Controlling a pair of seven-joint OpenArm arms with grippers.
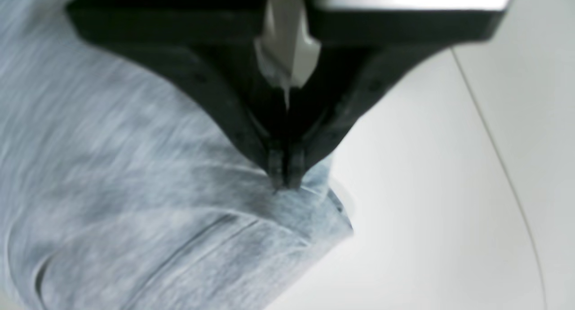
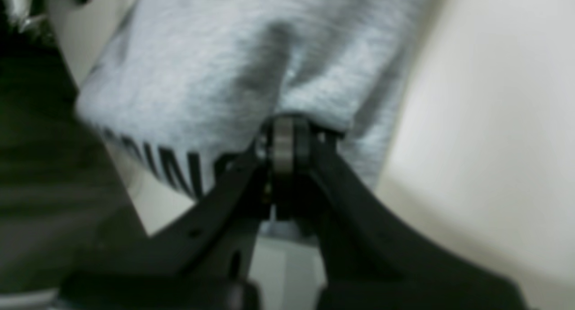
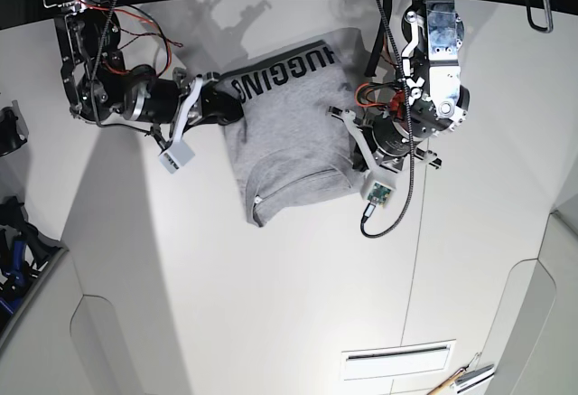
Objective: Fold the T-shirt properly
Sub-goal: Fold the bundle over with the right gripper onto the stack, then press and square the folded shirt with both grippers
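The left end effector [image 1: 286,184] has its fingertips brought together at the T-shirt [image 1: 148,166]; grey cloth lies right at the tips, though whether any is pinched between them cannot be told. In its wrist view the shirt spreads from the tips toward the left of the picture and below them, with creases and a seam-like line running across the cloth; a small corner of fabric pokes out just beyond the tips, and the pale bench [image 1: 426,175] shows beside it.

The right end effector [image 2: 287,166] is also closed, its fingertips against the opposite side edge of the shirt; cloth bulges up directly in front of the tips and hangs around them, so a hold on the fabric looks likely but the pinch itself is hidden; black lettering shows beside the tips.

In the base view the shirt lies on the bench between the two end effectors, already gathered into a compact shape; its black letters run along the far edge, beyond the right end effector's tips, and its rumpled near edge is closer to the camera than either.
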